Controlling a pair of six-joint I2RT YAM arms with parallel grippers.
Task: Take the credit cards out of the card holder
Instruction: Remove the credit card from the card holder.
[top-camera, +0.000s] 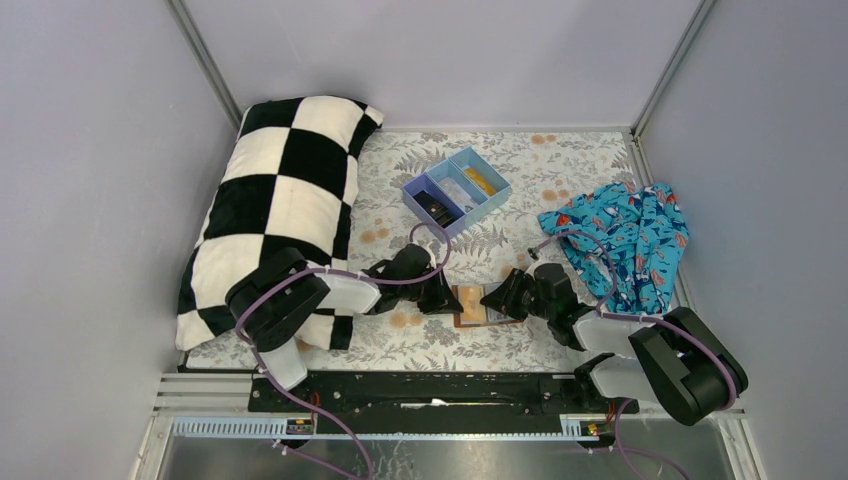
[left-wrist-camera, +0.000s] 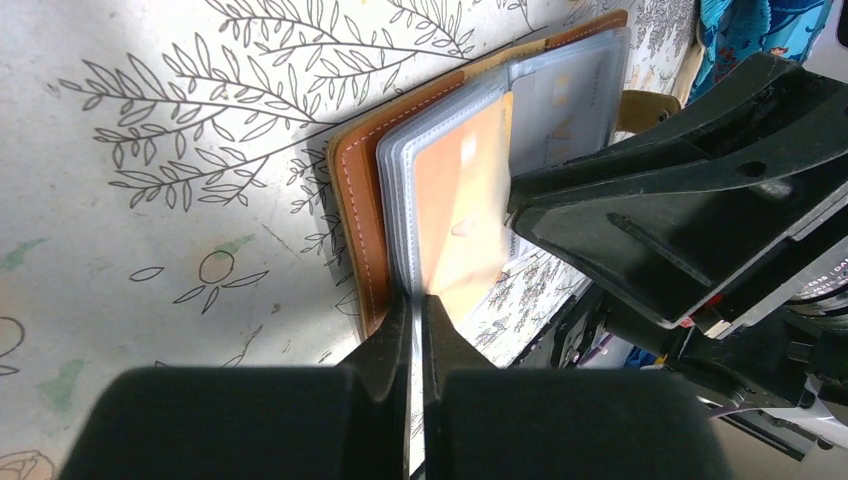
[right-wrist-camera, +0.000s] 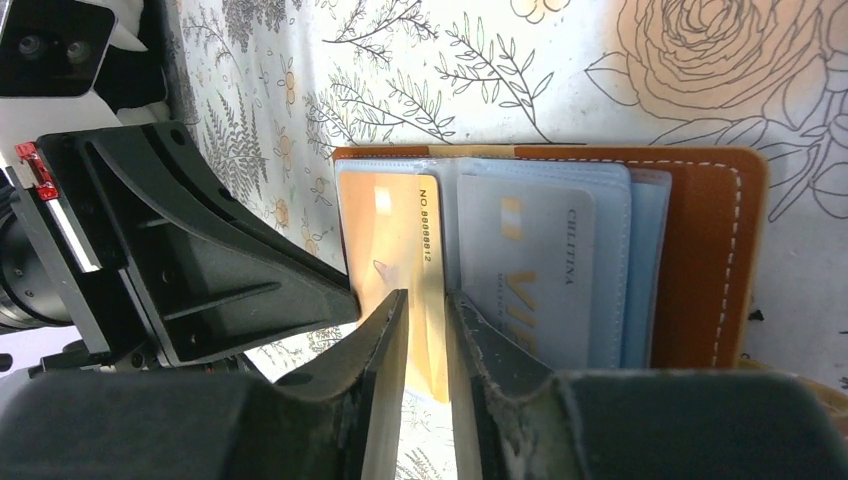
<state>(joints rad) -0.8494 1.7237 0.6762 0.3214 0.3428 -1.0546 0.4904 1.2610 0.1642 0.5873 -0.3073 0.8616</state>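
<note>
Black mounting rail (top-camera: 430, 385) is sitting nearest, at 6 o'clock in the top view, carrying both arm bases. Checkered pillow (top-camera: 285, 190) is lying at 9 to 10 o'clock on the floral table cover (top-camera: 560, 170). Left gripper (left-wrist-camera: 415, 305) is pointing in from 9 o'clock of the card holder (left-wrist-camera: 358, 215), jaws pressing together on the edge of its clear sleeves, with a thin sheet pinched between the tips. Blue tray (top-camera: 425, 215) is sitting at 12 o'clock of the holder, apart from it, showing something dark in the left compartment and something yellow in the right. Holder is lying open and flat near 6 o'clock on the table, between both grippers, stitched brown leather under fanned sleeves. Gold card (right-wrist-camera: 392, 235) is lying in its sleeve in the right wrist view. Pale card (right-wrist-camera: 525, 270) is sitting in a sleeve just beside it at 3 o'clock. Right gripper (right-wrist-camera: 425, 310) is pointing in from 3 o'clock of the holder in the top view, jaws standing slightly apart, tips framing a strip of the gold card; cannot tell whether they are touching it. Blue patterned cloth (top-camera: 630, 235) is lying crumpled at 2 to 3 o'clock.
</note>
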